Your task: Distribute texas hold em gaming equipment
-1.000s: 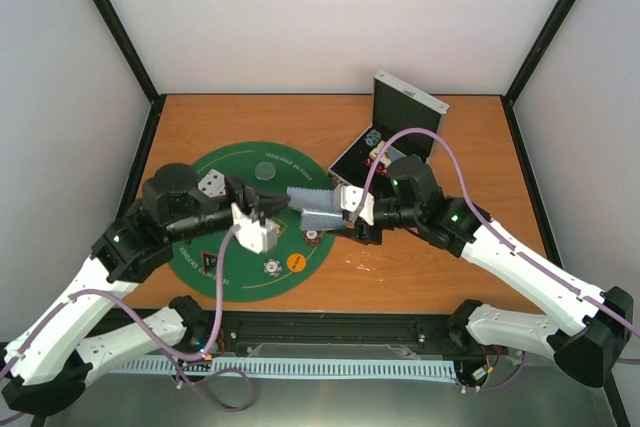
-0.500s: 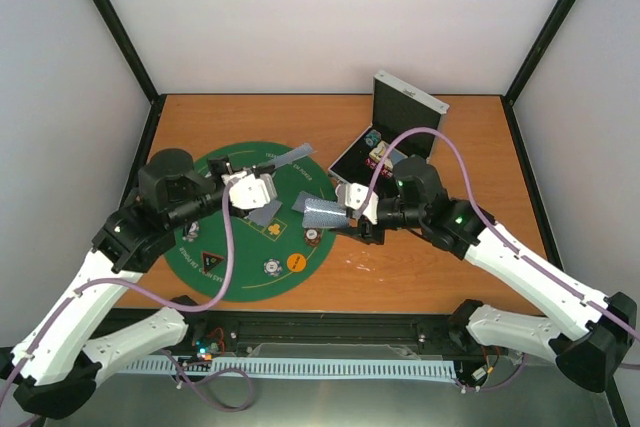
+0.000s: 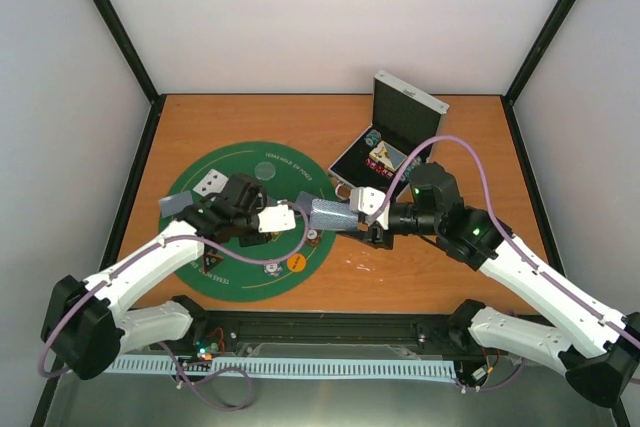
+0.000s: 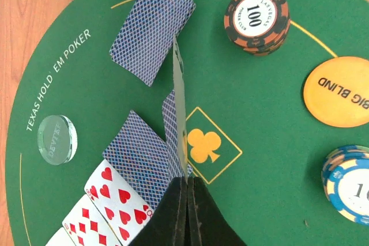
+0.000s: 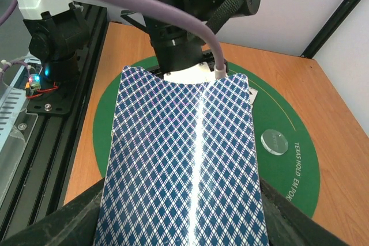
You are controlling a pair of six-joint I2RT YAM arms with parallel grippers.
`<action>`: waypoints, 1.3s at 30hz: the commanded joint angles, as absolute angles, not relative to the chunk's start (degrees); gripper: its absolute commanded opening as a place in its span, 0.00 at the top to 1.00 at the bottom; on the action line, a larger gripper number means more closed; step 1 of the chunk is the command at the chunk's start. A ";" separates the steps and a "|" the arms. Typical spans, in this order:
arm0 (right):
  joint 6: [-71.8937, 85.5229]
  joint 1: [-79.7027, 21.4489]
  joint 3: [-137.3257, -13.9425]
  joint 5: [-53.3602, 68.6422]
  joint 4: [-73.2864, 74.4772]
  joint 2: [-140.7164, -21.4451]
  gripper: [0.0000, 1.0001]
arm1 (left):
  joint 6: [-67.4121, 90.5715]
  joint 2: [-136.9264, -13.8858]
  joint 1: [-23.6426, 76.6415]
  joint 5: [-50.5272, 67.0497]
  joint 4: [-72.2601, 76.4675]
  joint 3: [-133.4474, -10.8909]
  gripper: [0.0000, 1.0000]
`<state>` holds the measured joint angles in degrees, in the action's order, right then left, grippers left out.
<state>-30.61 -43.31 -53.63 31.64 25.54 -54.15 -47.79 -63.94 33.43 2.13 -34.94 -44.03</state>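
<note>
The left hand [image 4: 185,188] is clenched on one playing card [image 4: 179,102], held edge-up over the middle of the green mat [image 4: 253,108]. Let go there, it could tip onto the face-down card [image 4: 138,156] just beneath. The right hand [image 3: 350,217] grips the deck [image 5: 184,165] above the mat's right edge; a slack squeeze could spill it.

Your left tool [image 3: 284,217] has swung back from the far part of the round green felt mat [image 3: 250,282] and lowered, pinching one grey-blue-backed playing card [image 4: 180,102] on edge. Just ahead of it, your right tool [image 3: 350,215] and its grey-blue-backed card stack [image 3: 332,215] have drawn slightly away.
</note>
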 commanded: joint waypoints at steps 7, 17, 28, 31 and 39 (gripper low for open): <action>-30.13 -42.98 -51.92 31.57 24.42 -52.26 0.44 | -48.11 -67.93 33.31 -2.76 -19.75 -37.97 0.99; -30.85 -42.98 -51.15 31.91 24.44 -51.70 0.44 | -47.33 -70.18 33.35 -3.26 -13.38 -32.85 0.99; -31.19 -42.89 -51.39 31.60 25.12 -51.41 0.44 | -41.44 -77.30 33.40 1.38 -19.14 -35.35 0.99; -31.24 -42.89 -51.48 31.63 25.18 -51.50 0.44 | -41.13 -77.13 33.40 2.26 -19.29 -35.42 0.99; -31.47 -42.78 -51.39 31.68 24.86 -51.95 0.44 | -44.23 -76.21 33.37 3.29 -18.59 -34.01 0.99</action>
<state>-31.05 -43.07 -51.27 30.63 27.20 -52.84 -42.74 -76.99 33.43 2.96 -19.05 -33.39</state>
